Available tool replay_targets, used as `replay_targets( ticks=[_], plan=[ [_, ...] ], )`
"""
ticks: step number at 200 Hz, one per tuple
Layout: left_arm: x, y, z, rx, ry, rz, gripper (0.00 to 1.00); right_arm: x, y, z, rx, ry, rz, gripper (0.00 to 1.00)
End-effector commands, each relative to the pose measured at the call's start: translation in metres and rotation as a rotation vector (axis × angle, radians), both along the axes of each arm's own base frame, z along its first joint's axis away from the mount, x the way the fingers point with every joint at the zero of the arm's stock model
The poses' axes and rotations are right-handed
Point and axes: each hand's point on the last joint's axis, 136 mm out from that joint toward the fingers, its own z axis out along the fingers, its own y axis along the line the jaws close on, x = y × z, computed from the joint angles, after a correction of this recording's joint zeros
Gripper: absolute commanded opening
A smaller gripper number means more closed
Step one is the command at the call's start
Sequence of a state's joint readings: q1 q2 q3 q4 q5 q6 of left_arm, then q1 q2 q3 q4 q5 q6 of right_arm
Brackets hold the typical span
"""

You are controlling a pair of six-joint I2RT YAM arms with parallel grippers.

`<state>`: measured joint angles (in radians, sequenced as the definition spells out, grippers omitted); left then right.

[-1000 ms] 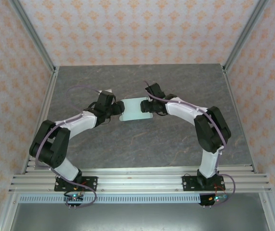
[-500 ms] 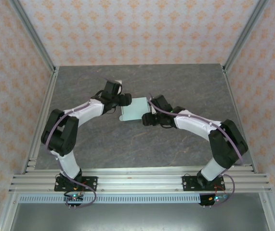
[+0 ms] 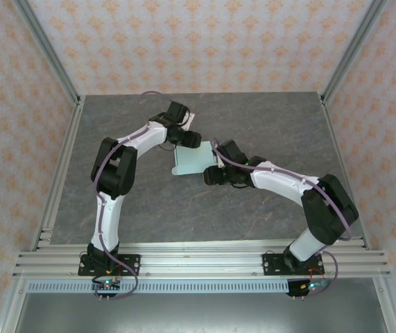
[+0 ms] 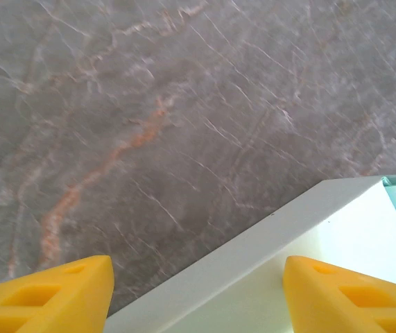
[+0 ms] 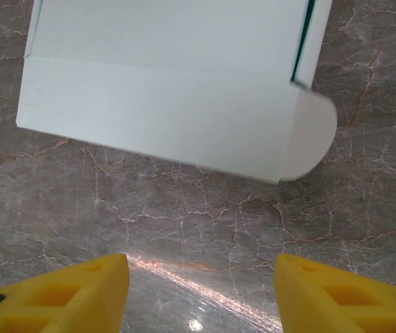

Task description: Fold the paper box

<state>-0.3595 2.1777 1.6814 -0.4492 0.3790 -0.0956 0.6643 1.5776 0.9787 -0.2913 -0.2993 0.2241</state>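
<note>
well, the left pincer (image 4: 198,302) stands partly open, its two yellow fingers (image 4: 45,295) gripping nothing. one finger hangs over bare stone and the other over the pale card of the paper box (image 4: 336,229), whose long edge runs slantwise between them; whether a tip touches the card i cannot tell. the right pincer (image 5: 198,291) is likewise released and empty, with only grey surface (image 5: 184,222) between its tips and the box just ahead, apart from them. seen from above, the box lies flat about the middle of the surface, a little toward the far side, with the left pincer at its far left corner and the right pincer at its near right corner. it looks part-formed: a crease (image 5: 156,69) runs along its length and a rounded tab (image 5: 312,135) sticks out at one end, not tucked. the step in hand seems to be getting hold of a flap or edge to bend it. to do that well, i'd judge, one pincer should pin the body flat while the other slides a finger low under the thin edge and closes on the flap alone. thin card may skate on smooth stone or buckle if shoved from one side, so the two should work against each other, bending along the crease.
</note>
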Motion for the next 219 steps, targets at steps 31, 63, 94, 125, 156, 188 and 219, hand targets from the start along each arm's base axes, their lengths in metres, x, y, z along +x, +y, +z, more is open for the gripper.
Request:
replay_targets(
  ticks=[31,63,94,125,156,188,219],
  plan=[
    [-0.047,-0.002,0.028,-0.123,0.041,-0.026,0.65,-0.003,-0.022,0.02,-0.029,-0.05,-0.039,0.58],
    [-0.067,0.007,0.031,-0.131,0.039,-0.001,0.65,-0.015,-0.015,0.017,0.051,0.008,-0.036,0.59],
    [-0.075,0.017,0.038,-0.109,0.01,0.013,0.65,-0.017,-0.009,0.01,0.139,0.041,-0.072,0.59],
    [-0.067,0.03,0.032,-0.074,0.025,0.034,0.66,-0.002,0.0,0.007,0.311,0.084,-0.162,0.61],
    [-0.06,0.033,0.031,-0.108,0.053,0.03,0.66,0.014,0.006,0.003,0.497,0.127,-0.252,0.61],
    [-0.057,0.028,0.015,-0.117,0.096,0.019,0.66,0.023,0.013,-0.006,0.59,0.149,-0.313,0.55],
    [-0.056,0.025,0.007,-0.125,0.122,0.009,0.66,0.029,0.015,-0.01,0.636,0.149,-0.347,0.44]
  ],
)
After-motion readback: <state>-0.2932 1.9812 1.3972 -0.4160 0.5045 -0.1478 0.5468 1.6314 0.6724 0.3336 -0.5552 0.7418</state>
